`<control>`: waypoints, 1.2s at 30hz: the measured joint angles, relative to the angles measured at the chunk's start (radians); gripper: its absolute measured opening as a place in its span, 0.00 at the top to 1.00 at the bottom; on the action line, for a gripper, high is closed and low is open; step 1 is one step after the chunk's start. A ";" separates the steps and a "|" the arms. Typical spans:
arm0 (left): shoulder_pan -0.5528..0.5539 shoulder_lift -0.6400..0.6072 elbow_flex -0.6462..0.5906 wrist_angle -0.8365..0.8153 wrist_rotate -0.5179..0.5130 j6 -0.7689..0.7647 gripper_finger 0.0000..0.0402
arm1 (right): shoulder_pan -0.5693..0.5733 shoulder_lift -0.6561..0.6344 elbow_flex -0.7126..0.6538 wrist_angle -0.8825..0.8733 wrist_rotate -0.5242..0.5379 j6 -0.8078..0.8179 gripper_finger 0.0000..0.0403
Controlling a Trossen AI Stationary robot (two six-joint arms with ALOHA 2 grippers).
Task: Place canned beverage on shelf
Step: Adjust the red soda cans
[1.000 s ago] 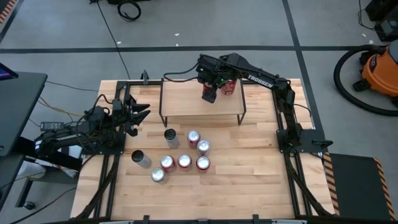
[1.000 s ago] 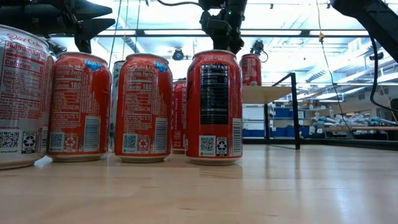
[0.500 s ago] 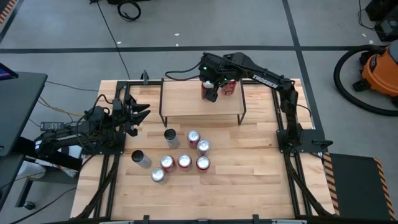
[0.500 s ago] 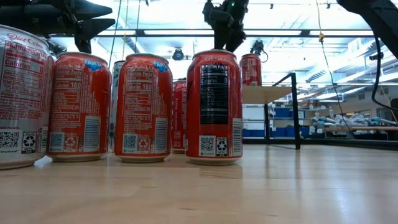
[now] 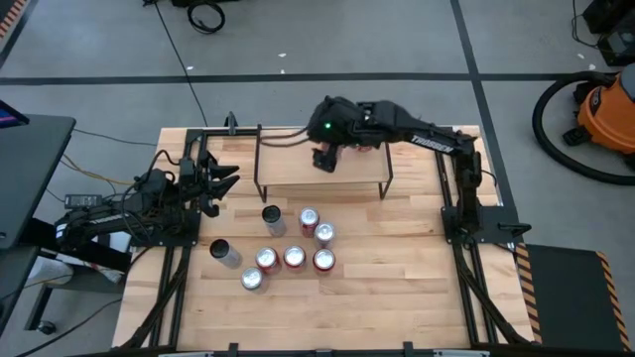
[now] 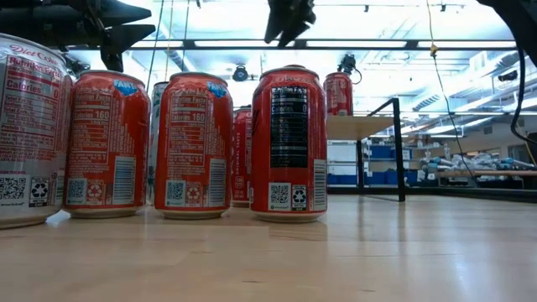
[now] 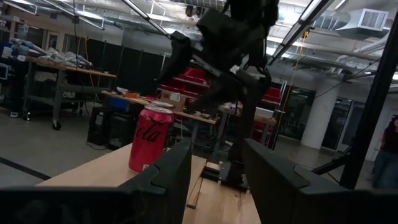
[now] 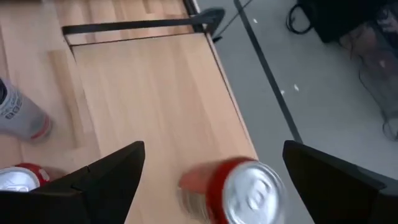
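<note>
While a red can (image 5: 365,140) stands near the shelf's (image 5: 298,164) back right corner, the right gripper (image 5: 324,159) is held above the plank, spread wide and empty. The left gripper (image 5: 220,178) is seen partly open, holding nothing, at the table's (image 5: 397,288) left edge.

A low rack with a light wooden plank top on thin black legs (image 5: 298,164) stands on the larger pale wooden tabletop (image 5: 397,278). Two red cola cans stand upright on the rack's plank. In front of the rack, a cluster of red and silver cans (image 5: 294,258) stands on the tabletop.

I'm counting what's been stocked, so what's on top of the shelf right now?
Two red cans stand upright on the shelf, free of the open right gripper above. In the overhead view that arm covers the cans, so anything else beneath it can't be seen.
</note>
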 joint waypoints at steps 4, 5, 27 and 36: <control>-0.008 0.000 0.000 0.001 0.003 0.000 0.61 | -0.029 0.007 -0.044 0.017 -0.029 -0.036 0.04; -0.010 0.000 0.000 0.001 0.003 0.000 0.61 | -0.036 0.007 -0.056 0.034 -0.034 -0.053 0.04; -0.018 0.000 0.000 0.002 0.003 0.002 0.61 | -0.117 0.006 -0.109 0.058 0.185 0.037 0.07; -0.018 0.000 0.000 0.002 0.003 0.002 0.61 | -0.115 0.002 -0.072 0.087 0.187 0.000 0.07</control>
